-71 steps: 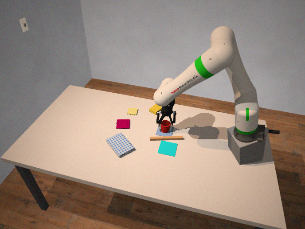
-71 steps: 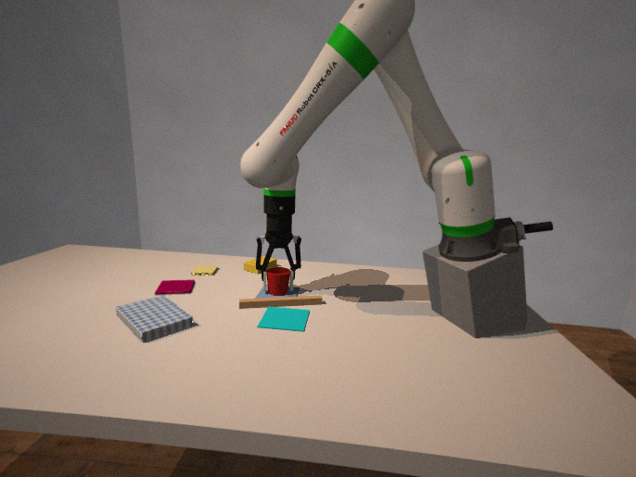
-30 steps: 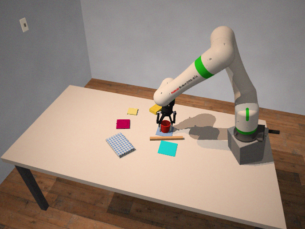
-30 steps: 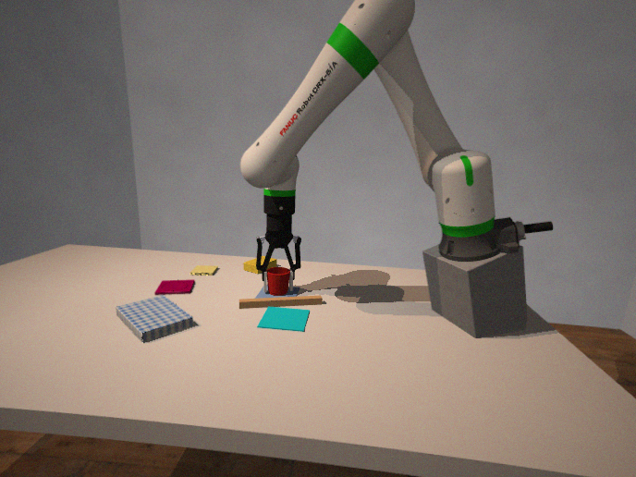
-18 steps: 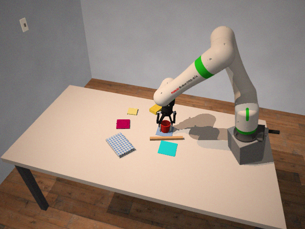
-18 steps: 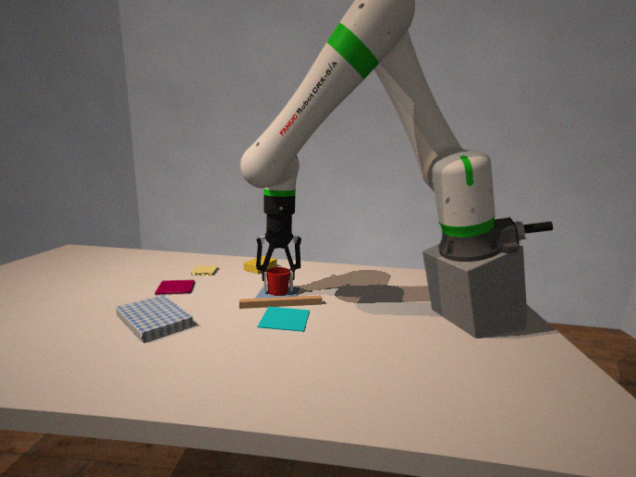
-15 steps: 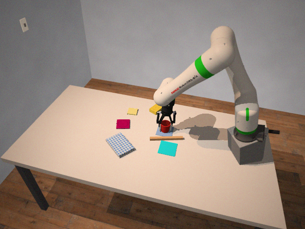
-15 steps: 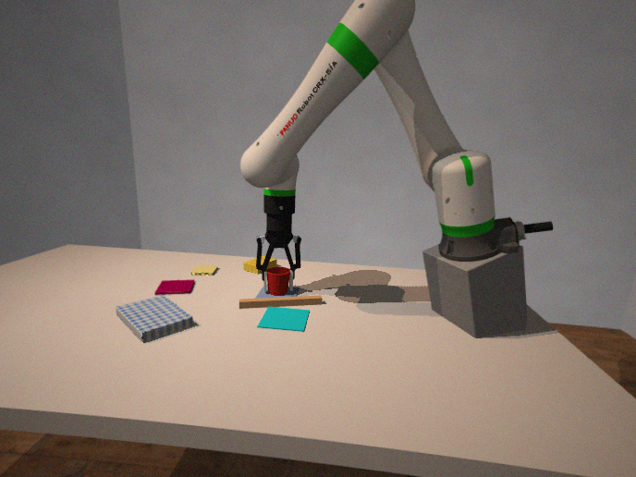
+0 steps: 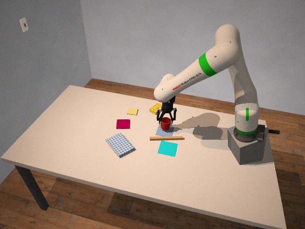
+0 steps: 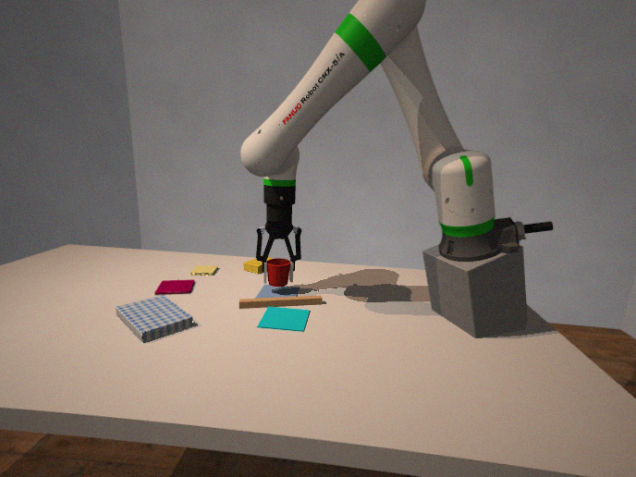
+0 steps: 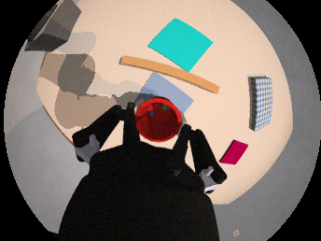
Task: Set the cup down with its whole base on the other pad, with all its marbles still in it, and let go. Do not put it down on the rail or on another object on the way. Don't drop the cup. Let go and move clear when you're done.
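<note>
Upright red cup [image 10: 278,271] with marbles [image 11: 159,109], hand-held.

High corner view looks down across the pale rectangular table [image 9: 73,157]; a low exterior view faces it side-on; the wrist camera peers straight down. All share the turquoise square pad [image 9: 167,148].

The jaws grip a red cup [image 11: 159,120] holding marbles [image 11: 157,109]. Beyond the cup lie a blue pad [image 11: 170,92], a wooden rail [image 11: 170,72], then a turquoise pad [image 11: 181,44] on the tabletop [image 11: 125,16].
</note>
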